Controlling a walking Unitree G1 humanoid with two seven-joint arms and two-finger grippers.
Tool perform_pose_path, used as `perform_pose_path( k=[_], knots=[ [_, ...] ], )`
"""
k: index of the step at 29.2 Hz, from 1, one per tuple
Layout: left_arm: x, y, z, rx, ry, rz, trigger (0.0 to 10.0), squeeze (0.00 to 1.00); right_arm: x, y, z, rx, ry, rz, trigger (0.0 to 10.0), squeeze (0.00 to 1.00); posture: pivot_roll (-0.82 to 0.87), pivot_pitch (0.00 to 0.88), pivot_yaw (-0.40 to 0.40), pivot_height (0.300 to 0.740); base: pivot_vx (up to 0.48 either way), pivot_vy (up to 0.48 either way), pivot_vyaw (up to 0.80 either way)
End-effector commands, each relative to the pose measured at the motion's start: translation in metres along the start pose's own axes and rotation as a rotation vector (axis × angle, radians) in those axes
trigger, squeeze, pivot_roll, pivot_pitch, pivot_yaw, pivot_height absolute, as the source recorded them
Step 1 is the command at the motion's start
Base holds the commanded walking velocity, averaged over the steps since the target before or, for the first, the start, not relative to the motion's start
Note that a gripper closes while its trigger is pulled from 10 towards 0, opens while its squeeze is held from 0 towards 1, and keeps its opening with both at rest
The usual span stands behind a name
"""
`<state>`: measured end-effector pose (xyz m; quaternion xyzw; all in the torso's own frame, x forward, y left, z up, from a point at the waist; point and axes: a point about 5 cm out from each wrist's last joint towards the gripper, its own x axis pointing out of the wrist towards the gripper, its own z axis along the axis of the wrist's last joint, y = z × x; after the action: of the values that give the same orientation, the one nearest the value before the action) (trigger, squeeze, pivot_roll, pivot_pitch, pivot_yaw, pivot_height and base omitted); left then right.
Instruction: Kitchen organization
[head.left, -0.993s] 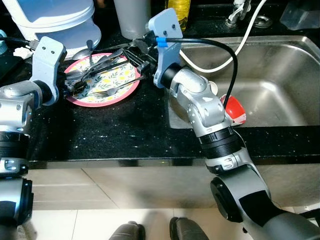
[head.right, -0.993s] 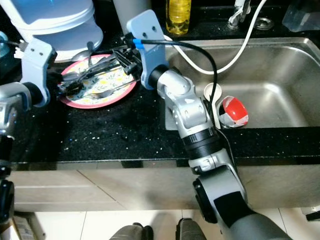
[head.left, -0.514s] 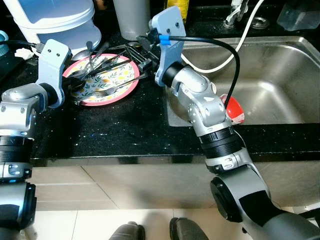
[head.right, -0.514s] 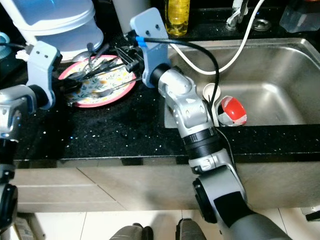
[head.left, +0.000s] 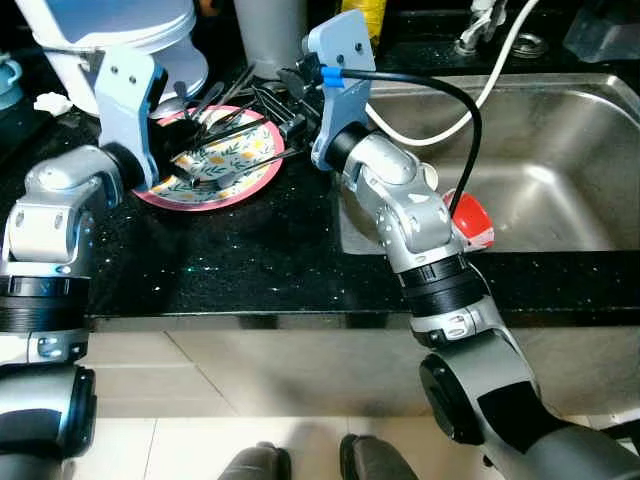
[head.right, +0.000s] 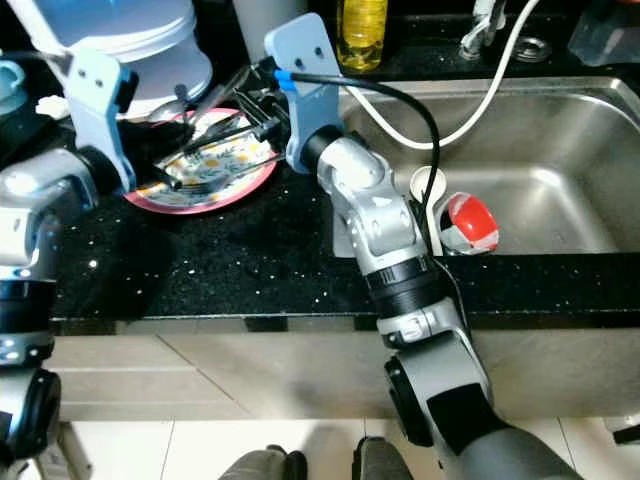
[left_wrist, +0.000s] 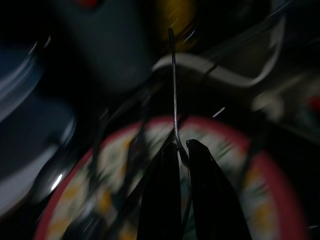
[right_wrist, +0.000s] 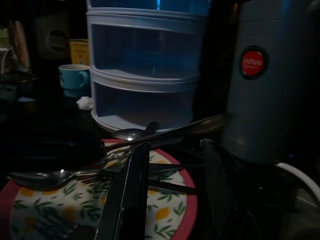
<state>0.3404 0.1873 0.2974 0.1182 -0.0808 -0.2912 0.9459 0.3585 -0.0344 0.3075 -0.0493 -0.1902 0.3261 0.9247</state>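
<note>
Nearest you, your left gripper (left_wrist: 181, 150) has its two fingers pinched on a thin metal utensil (left_wrist: 173, 90), whose shaft rises from between the tips; which kind of utensil it is you cannot tell through the blur. It hangs over the near-left part of the floral plate (head.left: 250, 178), which carries a heap of cutlery (right_wrist: 60, 176) — forks and spoons lying crossed. Your right gripper (right_wrist: 172, 165) reaches in from the plate's far-right edge with its fingers spread apart, grasping nothing, tips well above the rim and beside a long spoon handle. The plate sits on the black speckled counter (head.left: 230, 260). To your right the steel sink (head.left: 560, 150) holds a red-and-white bowl (head.left: 470, 218) and a long-handled white spoon (head.right: 427, 184) at its near-left corner, with a white hose (head.left: 500, 60) looping over it. Further back stand a white stacked container (right_wrist: 142, 75), a grey canister (right_wrist: 270, 80) with a red badge, a blue mug (right_wrist: 75, 79), and a yellow bottle (head.right: 362, 25).
</note>
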Motion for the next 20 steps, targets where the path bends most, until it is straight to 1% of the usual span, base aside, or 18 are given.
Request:
perform_pose_path(
  k=[1, 4, 5, 6, 8, 9, 10, 11, 12, 13, 15, 18, 19, 20],
  knots=[
    [0.008, -0.016, 0.01, 0.012, -0.051, -0.071, 10.0, 0.0, 0.0, 0.001, 0.002, -0.001, -0.02, -0.002, 10.0, 0.0, 0.04, 0.099, 0.05, 0.74, 0.0, 0.0, 0.0],
    [0.024, -0.036, 0.013, -0.01, -0.078, -0.128, 10.0, 0.0, -0.003, -0.001, 0.003, -0.01, -0.031, -0.029, 10.0, 0.0, 0.04, 0.099, 0.05, 0.74, 0.0, 0.0, 0.0],
    [0.024, -0.036, 0.013, -0.01, -0.078, -0.128, 10.0, 0.0, -0.003, -0.001, 0.003, -0.01, -0.031, -0.029, 10.0, 0.0, 0.04, 0.099, 0.05, 0.74, 0.0, 0.0, 0.0],
    [0.031, -0.042, 0.012, -0.02, -0.078, -0.142, 10.0, 0.0, -0.005, -0.006, 0.004, -0.028, -0.034, -0.065, 10.0, 0.0, 0.03, 0.099, 0.051, 0.74, 0.0, 0.0, 0.0],
    [0.046, -0.05, 0.008, -0.045, -0.071, -0.162, 10.0, 0.0, -0.01, -0.022, 0.004, -0.084, -0.03, -0.172, 10.0, 0.0, 0.02, 0.095, 0.056, 0.74, 0.0, 0.0, 0.0],
    [0.054, -0.053, 0.007, -0.056, -0.066, -0.165, 10.0, 0.0, -0.014, -0.033, 0.005, -0.119, -0.024, -0.234, 10.0, 0.0, 0.01, 0.092, 0.062, 0.74, 0.0, 0.0, 0.0],
    [0.06, -0.055, 0.006, -0.066, -0.066, -0.17, 10.0, 0.0, -0.017, -0.042, 0.006, -0.143, -0.018, -0.276, 10.0, 0.0, 0.01, 0.092, 0.062, 0.74, 0.0, 0.0, 0.0],
    [0.06, -0.055, 0.006, -0.066, -0.066, -0.17, 10.0, 0.0, -0.017, -0.042, 0.006, -0.143, -0.018, -0.276, 10.0, 0.0, 0.01, 0.092, 0.062, 0.74, 0.0, 0.0, 0.0],
    [0.065, -0.057, 0.006, -0.078, -0.067, -0.179, 10.0, 0.0, -0.02, -0.049, 0.007, -0.165, -0.015, -0.311, 10.0, 0.0, 0.0, 0.091, 0.064, 0.74, 0.0, 0.0, 0.0],
    [0.074, -0.06, 0.005, -0.087, -0.056, -0.187, 10.0, 0.0, -0.027, -0.062, 0.007, -0.198, 0.0, -0.364, 10.0, 0.0, -0.02, 0.085, 0.074, 0.74, 0.0, 0.0, 0.0],
    [0.089, -0.068, 0.003, -0.114, -0.04, -0.209, 10.0, 0.0, -0.04, -0.082, 0.006, -0.243, 0.03, -0.438, 10.0, 0.0, -0.02, 0.085, 0.074, 0.74, 0.0, 0.0, 0.0],
    [0.104, -0.08, 0.001, -0.147, -0.012, -0.229, 10.0, 0.0, -0.057, -0.1, 0.001, -0.283, 0.077, -0.508, 10.0, 0.0, -0.05, 0.086, 0.089, 0.74, 0.0, 0.0, 0.0],
    [0.104, -0.08, 0.001, -0.147, -0.012, -0.229, 10.0, 0.0, -0.057, -0.1, 0.001, -0.283, 0.077, -0.508, 10.0, 0.0, -0.05, 0.086, 0.089, 0.74, 0.0, 0.0, 0.0],
    [0.109, -0.085, -0.001, -0.159, 0.001, -0.24, 10.0, 0.0, -0.063, -0.105, -0.001, -0.296, 0.096, -0.532, 10.0, 0.0, -0.06, 0.087, 0.092, 0.74, 0.0, 0.0, 0.0]
  ],
)
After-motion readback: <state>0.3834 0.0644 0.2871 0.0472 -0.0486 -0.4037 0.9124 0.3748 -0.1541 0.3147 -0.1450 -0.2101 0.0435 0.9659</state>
